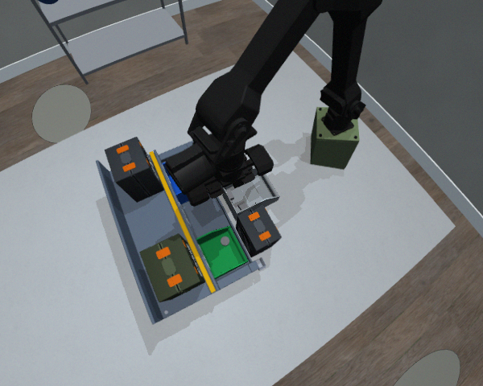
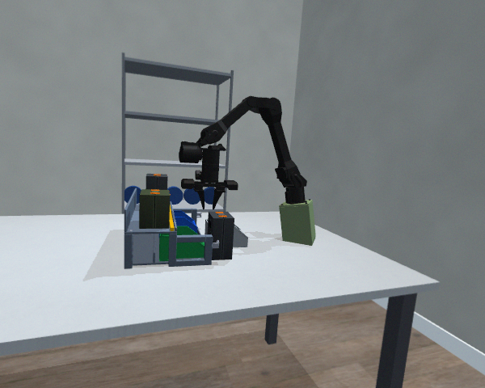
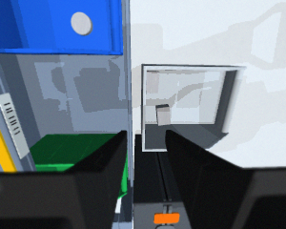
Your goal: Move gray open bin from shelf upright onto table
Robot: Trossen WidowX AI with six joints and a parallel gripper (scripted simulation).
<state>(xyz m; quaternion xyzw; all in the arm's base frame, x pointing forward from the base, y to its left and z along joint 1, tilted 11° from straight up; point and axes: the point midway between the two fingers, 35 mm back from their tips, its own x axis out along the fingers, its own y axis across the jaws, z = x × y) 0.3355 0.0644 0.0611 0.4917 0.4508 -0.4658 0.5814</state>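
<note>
Item: gray bin (image 1: pixel 271 203) (image 2: pixel 240 238) (image 3: pixel 185 138), upright on the table (image 1: pixel 358 232) (image 2: pixel 276 276) (image 3: pixel 272 143) beside the shelf (image 1: pixel 233 280) (image 2: pixel 191 263) (image 3: pixel 130 95); gripper (image 1: pixel 233 182) (image 2: pixel 208 207) (image 3: pixel 146 135) above, partly spread, gripping nothing; risk: sideways lowering might clip its rim, tipping out parts.

Text: none I can read. One label (image 3: pixel 12 125) with dark marks, too small to read, on the shelf (image 3: pixel 69 95), left of my fingertips in the wrist view.
</note>
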